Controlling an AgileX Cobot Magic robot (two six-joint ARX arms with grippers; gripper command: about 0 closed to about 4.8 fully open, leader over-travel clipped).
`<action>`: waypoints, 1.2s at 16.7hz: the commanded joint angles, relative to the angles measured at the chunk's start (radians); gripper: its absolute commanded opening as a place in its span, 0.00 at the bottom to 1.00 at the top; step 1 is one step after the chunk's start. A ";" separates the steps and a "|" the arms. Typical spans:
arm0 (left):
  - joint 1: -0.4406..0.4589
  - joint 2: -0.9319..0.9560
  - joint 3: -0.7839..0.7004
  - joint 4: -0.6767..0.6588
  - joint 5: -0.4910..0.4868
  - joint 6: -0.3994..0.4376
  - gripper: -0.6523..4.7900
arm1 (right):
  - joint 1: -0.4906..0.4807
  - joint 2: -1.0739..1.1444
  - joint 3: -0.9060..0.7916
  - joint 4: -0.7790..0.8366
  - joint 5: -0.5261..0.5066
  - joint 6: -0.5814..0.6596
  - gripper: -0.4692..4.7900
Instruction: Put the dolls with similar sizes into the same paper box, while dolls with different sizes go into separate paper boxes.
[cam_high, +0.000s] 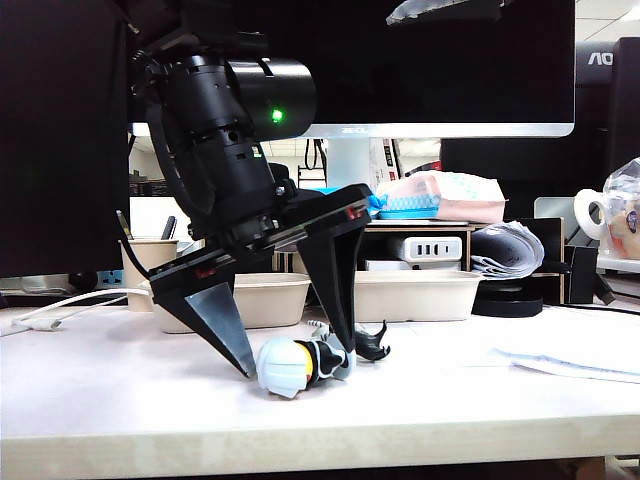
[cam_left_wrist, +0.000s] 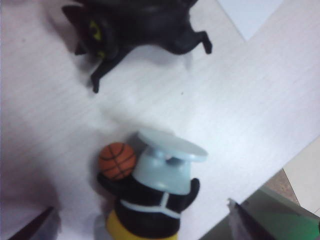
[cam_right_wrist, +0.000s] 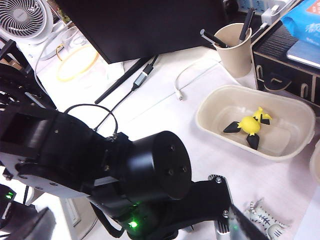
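I've got a white desk (cam_high: 480, 390) under everything, with a big dark monitor (cam_high: 420, 60) along the back. A beige pen cup (cam_right_wrist: 236, 47) stands near the monitor, pens sticking out. A small white fan (cam_right_wrist: 22, 19) sits at the far corner, a yellow ring (cam_right_wrist: 76, 62) lying just beside it. White cable (cam_right_wrist: 187, 80) snakes across the desk. At the back, a tissue pack (cam_high: 440, 195) on a black shelf, tape roll (cam_high: 592, 213) off right.
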 joint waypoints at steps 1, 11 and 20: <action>-0.002 0.022 0.002 0.000 0.015 0.014 0.72 | 0.000 -0.004 0.003 0.020 -0.008 0.005 0.98; 0.026 -0.012 0.006 0.021 -0.021 0.067 0.11 | -0.001 -0.004 0.003 0.027 -0.006 0.007 0.98; 0.264 -0.093 0.241 0.061 -0.029 0.125 0.11 | -0.001 -0.004 0.003 0.029 -0.003 0.007 0.98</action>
